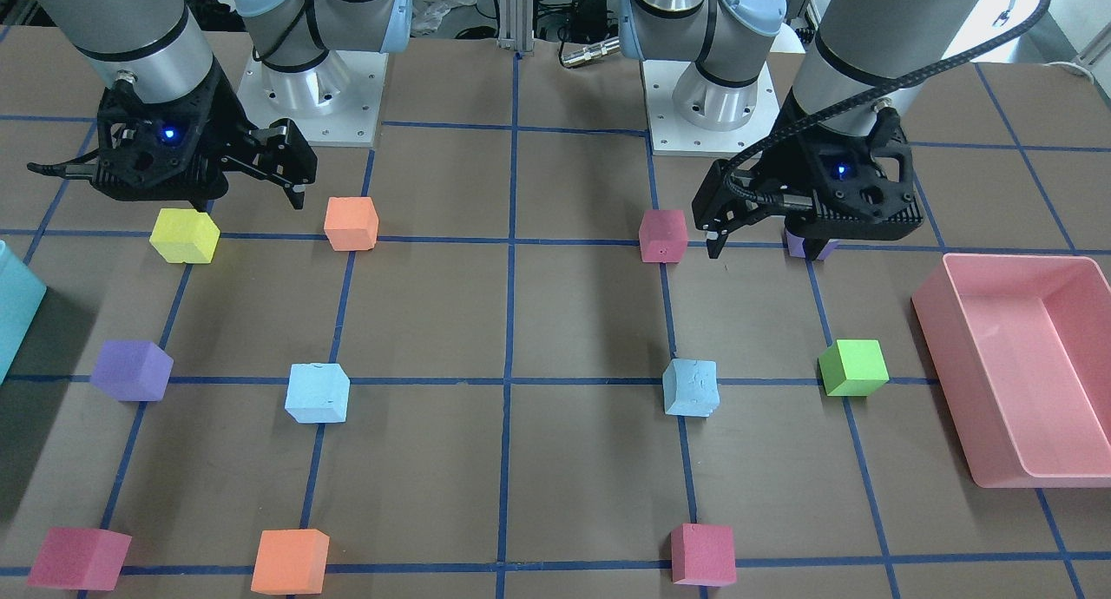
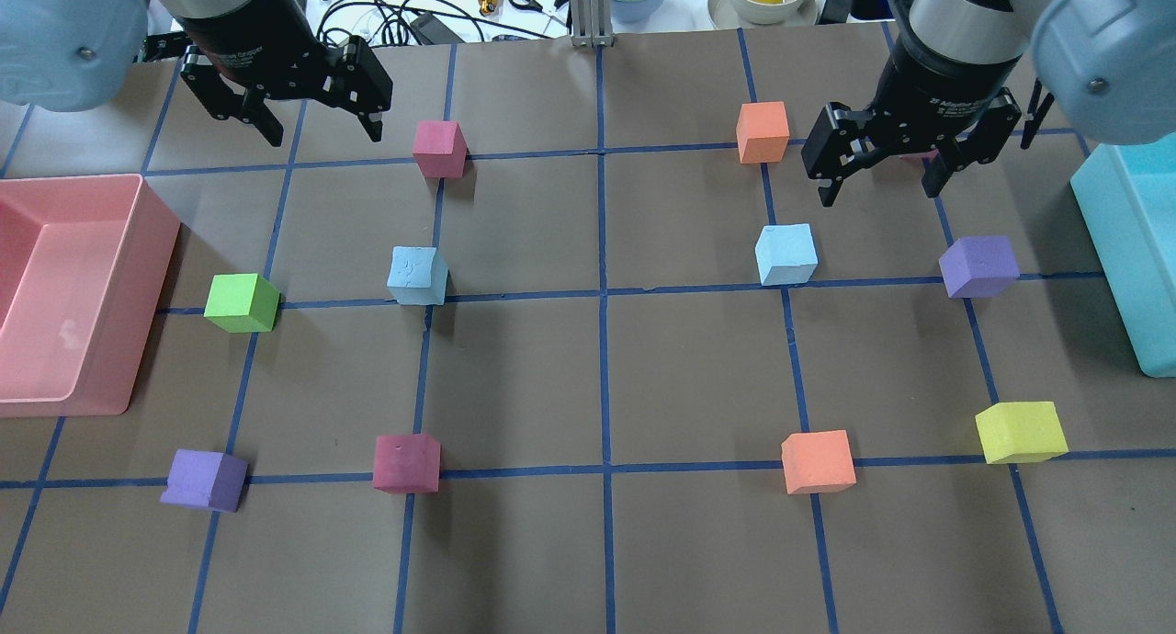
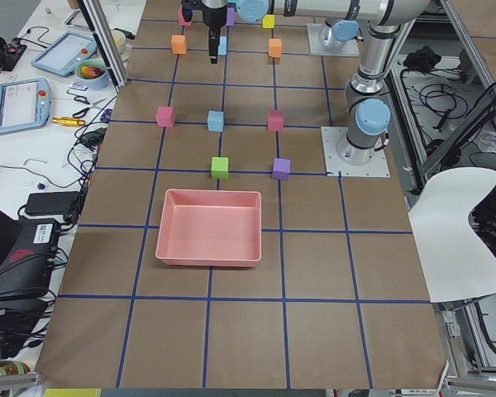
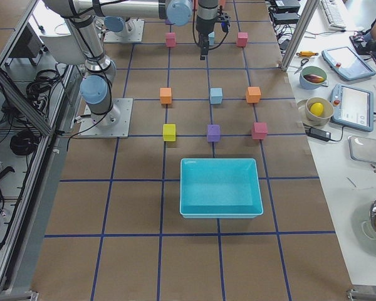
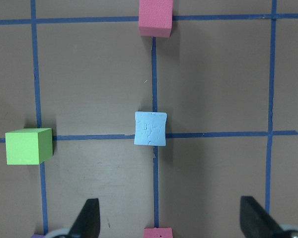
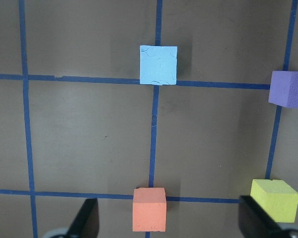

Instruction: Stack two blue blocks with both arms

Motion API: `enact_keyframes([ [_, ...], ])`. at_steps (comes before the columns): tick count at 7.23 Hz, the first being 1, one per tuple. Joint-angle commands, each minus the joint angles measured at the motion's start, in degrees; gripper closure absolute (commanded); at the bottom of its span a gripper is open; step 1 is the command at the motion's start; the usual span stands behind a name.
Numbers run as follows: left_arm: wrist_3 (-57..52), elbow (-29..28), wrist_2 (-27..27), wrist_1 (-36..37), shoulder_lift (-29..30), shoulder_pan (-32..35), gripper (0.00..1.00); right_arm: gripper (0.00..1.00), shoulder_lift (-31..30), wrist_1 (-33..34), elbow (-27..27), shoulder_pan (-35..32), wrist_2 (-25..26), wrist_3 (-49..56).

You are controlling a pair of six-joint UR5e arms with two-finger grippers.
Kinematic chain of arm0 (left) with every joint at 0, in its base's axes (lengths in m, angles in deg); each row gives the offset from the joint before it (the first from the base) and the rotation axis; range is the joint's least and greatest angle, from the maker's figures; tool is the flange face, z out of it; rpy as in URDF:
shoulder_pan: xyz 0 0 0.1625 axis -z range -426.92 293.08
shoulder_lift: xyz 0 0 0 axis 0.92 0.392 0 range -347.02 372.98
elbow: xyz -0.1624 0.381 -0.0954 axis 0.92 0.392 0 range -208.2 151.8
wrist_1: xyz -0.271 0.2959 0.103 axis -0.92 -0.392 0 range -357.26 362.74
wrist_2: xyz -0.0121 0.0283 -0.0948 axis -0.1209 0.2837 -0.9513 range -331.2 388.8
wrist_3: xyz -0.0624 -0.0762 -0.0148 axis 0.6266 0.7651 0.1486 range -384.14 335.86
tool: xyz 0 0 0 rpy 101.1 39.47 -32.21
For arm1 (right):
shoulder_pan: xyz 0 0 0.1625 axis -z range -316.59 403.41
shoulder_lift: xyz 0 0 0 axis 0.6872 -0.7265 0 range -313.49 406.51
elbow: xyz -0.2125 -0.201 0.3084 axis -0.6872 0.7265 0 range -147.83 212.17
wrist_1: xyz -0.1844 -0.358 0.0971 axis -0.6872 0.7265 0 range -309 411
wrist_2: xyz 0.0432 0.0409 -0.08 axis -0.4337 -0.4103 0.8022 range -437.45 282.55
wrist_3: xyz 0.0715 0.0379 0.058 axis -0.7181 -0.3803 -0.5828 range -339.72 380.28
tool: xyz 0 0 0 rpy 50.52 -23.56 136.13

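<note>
Two pale blue blocks lie apart on the brown table, one on my left side [image 2: 418, 276] [image 1: 691, 387] and one on my right side [image 2: 785, 254] [image 1: 318, 392]. My left gripper [image 2: 322, 130] [image 1: 759, 239] is open and empty, high above the table. Its wrist view shows the left blue block [image 5: 150, 128] ahead of the spread fingers [image 5: 87, 220]. My right gripper [image 2: 882, 173] [image 1: 252, 195] is also open and empty, held high. Its wrist view shows the right blue block [image 6: 159, 65] ahead of the fingers [image 6: 85, 220].
A pink bin [image 2: 152, 276] stands at the left edge and a teal bin [image 2: 1116, 248] at the right. Green [image 2: 242, 302], purple [image 2: 979, 266], pink [image 2: 439, 148], orange [image 2: 818, 461] and yellow [image 2: 1020, 431] cubes sit on the blue tape grid around the blue blocks.
</note>
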Motion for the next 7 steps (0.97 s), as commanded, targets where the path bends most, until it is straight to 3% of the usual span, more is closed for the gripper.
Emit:
enact_keyframes([
  [1,0.00,-0.21,-0.01,0.00,0.12,0.00,0.00,0.00,-0.18,0.17,-0.01,0.00,-0.04,-0.03],
  [7,0.00,0.84,-0.45,0.09,1.08,0.09,0.00,0.00,2.87,0.69,-0.10,-0.09,0.75,0.23],
])
